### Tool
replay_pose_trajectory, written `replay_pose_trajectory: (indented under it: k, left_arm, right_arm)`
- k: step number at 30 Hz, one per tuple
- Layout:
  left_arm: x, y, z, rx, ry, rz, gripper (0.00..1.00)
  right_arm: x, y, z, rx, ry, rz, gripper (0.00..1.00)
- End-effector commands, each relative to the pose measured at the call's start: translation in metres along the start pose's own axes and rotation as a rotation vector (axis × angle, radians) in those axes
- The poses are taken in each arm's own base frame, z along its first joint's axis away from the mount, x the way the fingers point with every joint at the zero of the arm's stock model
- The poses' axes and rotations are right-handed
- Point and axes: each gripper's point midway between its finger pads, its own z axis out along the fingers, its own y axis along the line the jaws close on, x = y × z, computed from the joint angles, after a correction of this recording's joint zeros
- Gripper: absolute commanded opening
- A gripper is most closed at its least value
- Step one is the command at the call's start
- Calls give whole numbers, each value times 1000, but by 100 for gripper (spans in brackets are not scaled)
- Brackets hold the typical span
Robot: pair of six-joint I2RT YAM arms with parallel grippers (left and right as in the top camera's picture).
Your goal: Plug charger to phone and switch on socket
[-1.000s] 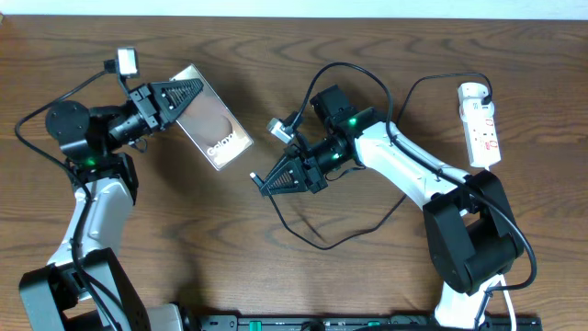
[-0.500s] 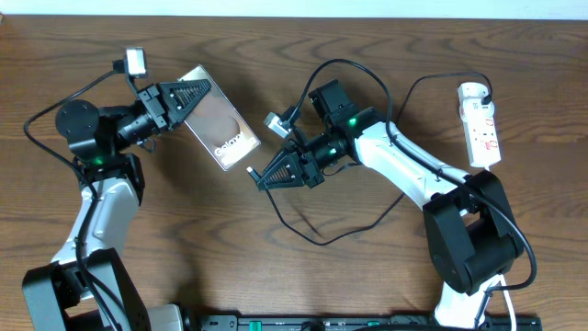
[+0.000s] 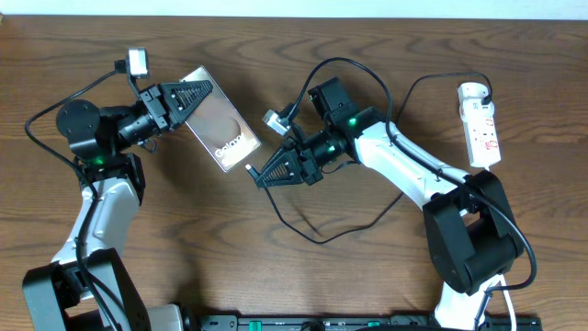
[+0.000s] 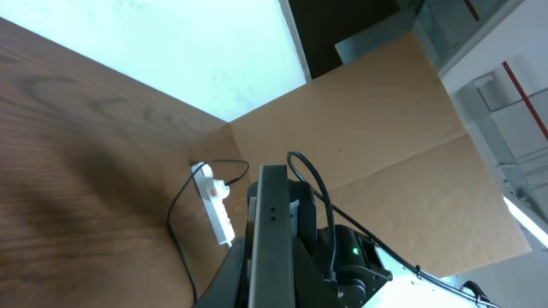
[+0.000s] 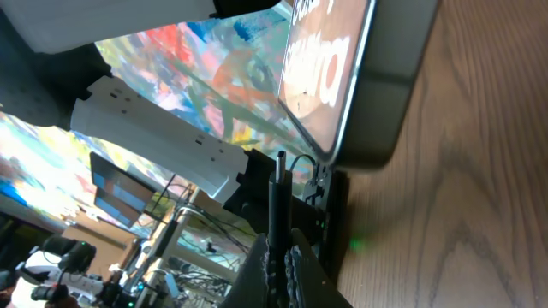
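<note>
Slack of the charger (image 3: 322, 243) lies in a loose loop on the wooden table (image 3: 367, 37), nearest the arm bases and between the two arms. From this loop the thin black cable rises to the right gripper (image 3: 260, 178), positioned just right of the table centre with its fingers pointing left. The jaws of this gripper are closed on the cable's small connector (image 5: 278, 184), whose pale tip projects beyond the fingertips. In the right wrist view the connector stands upright directly below the short edge of the phone (image 3: 220, 129), close to it. Contact between the two cannot be determined from any view. The phone is located left of centre, angled with its lettered end toward the near right and its dark face with the pale patch visible from overhead. The left gripper (image 3: 204, 90) is clamped shut on the phone's far-left end, with its fingers pointing right. In the left wrist view the phone appears edge-on as a narrow dark bar between the fingers. Whether the phone rests on the table cannot be determined. The socket (image 3: 480, 124) lies flat at the far right, well apart from both grippers, with its rounded end pointing far. A black cable reaches that rounded end.
</note>
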Motion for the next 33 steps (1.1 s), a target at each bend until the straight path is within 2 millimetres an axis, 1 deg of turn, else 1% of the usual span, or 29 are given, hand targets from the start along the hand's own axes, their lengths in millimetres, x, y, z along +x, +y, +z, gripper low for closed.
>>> replay_pose_trajectory:
  k: [1,25,33]
  left_arm:
    - [4,-5,0,10,19,25,7]
    - [4,-7,1,14,21,19,7]
    - [2,-10,1,19,8,47,7]
  right_arm:
    - [-4,4,0,-27,-6,2,1]
    - [-9,2,0,-27,-7,-10,1]
    - [-4,-5,1,-28,-5,-10,1]
